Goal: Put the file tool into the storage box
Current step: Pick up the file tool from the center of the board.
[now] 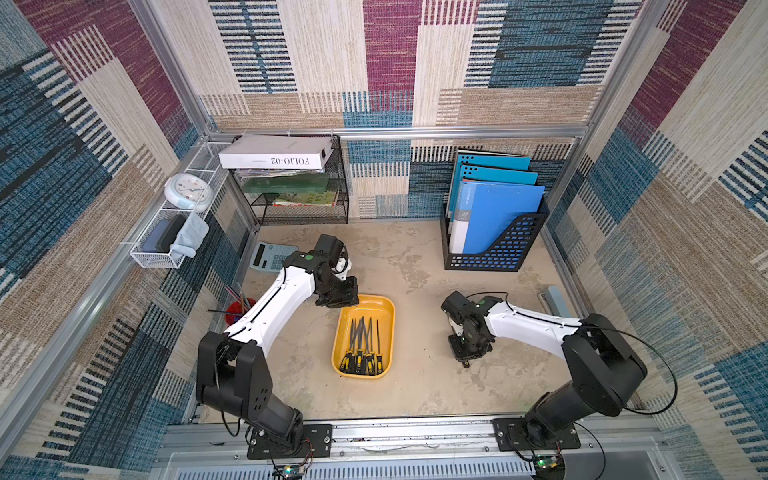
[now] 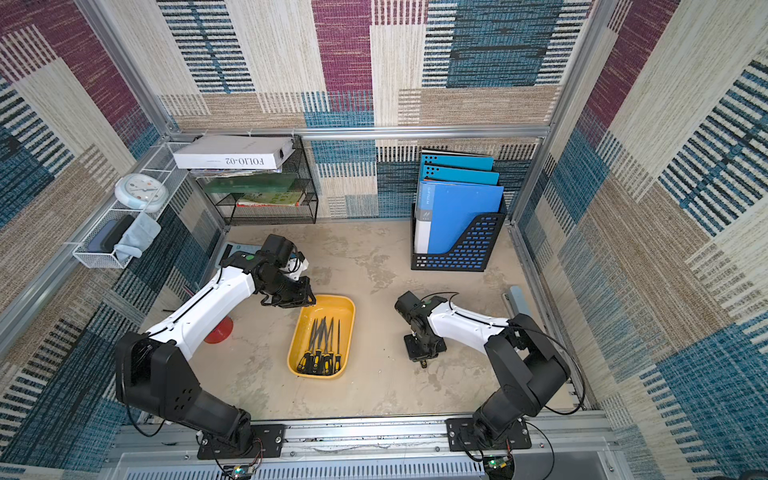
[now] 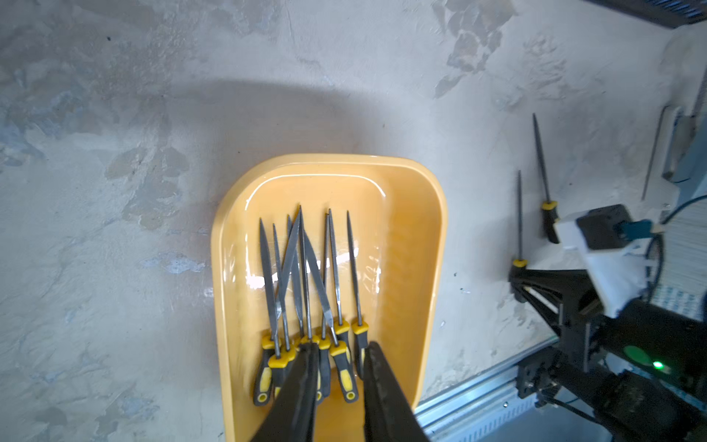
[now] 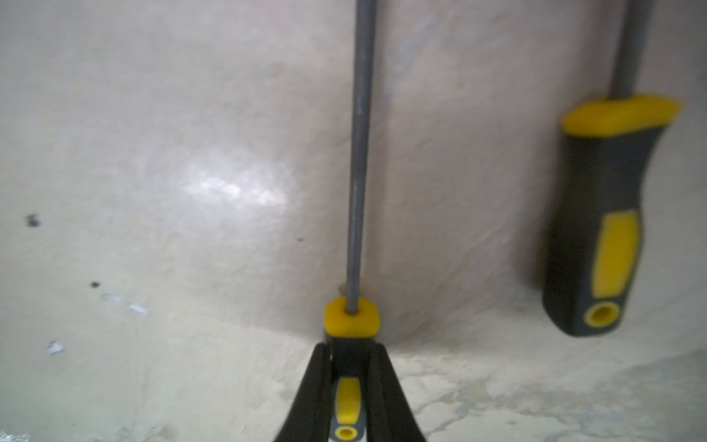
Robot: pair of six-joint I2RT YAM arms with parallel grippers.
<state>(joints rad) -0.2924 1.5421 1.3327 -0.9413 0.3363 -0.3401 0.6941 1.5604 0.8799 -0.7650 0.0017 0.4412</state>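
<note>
Tabletop [image 1: 415, 270]; right claw [image 4: 350, 352] low, gripping file [image 4: 357, 153]; left claw [image 3: 340, 346] above tray [image 3: 413, 229]

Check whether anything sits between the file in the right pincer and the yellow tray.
Nothing visible: only bare tabletop lies between the right pincer, shut on the file by its handle, and the storage box. A second file lies beyond, away from the box. The left pincer hangs over the box's far end.
</note>
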